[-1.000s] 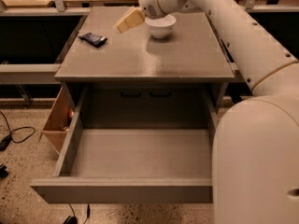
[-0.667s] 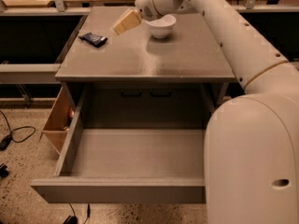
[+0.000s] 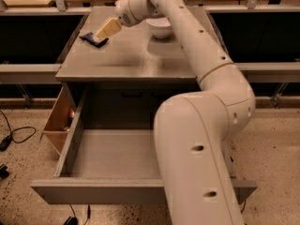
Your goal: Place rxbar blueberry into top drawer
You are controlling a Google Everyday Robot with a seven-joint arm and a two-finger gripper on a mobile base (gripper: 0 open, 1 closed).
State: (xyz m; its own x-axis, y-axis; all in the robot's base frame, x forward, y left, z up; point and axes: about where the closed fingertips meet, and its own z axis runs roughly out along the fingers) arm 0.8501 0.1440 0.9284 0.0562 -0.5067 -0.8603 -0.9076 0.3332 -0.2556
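The snack bar (image 3: 89, 38) lies on the cabinet top (image 3: 131, 60), near its back left corner and close to the left edge. The gripper (image 3: 100, 34) hangs tilted just above the bar's right end; whether it is spread or closed I cannot tell. A white bowl (image 3: 159, 28) sits further right on the cabinet top. Below the top, the drawer (image 3: 108, 190) stands pulled out with its bed bare.

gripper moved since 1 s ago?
Yes. The gripper shifted left, away from the white bowl, toward the rxbar blueberry.
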